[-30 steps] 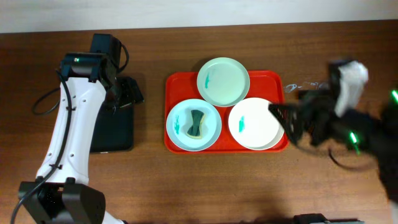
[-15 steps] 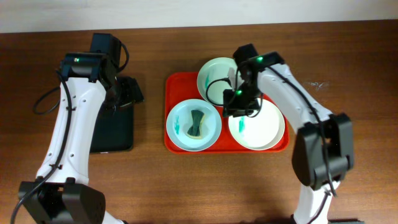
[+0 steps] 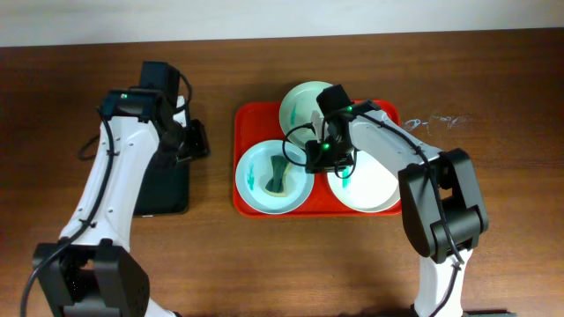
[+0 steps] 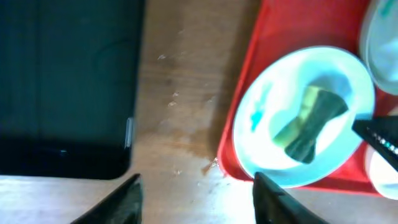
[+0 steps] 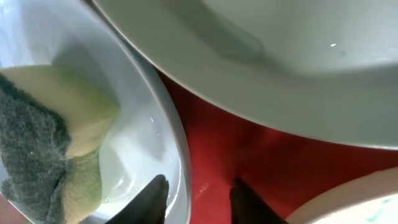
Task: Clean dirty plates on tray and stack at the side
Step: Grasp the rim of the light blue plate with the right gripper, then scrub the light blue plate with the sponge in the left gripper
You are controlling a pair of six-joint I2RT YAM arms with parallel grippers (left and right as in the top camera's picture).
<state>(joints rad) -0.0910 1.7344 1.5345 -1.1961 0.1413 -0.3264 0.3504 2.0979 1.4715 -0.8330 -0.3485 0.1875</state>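
Right tool (image 5: 199, 198), partly open, straddles the blue plate (image 5: 140, 140) rim; it should shift toward the counter's left edge and pinch the sponge (image 5: 37, 143) squarely.

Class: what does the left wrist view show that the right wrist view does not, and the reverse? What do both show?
Left wrist only: the black tray, the wooden table, and the open left claw. Right wrist only: the right claw open astride the light blue plate at its rim, close up. Both: that plate, the sponge on it, and the red tray.
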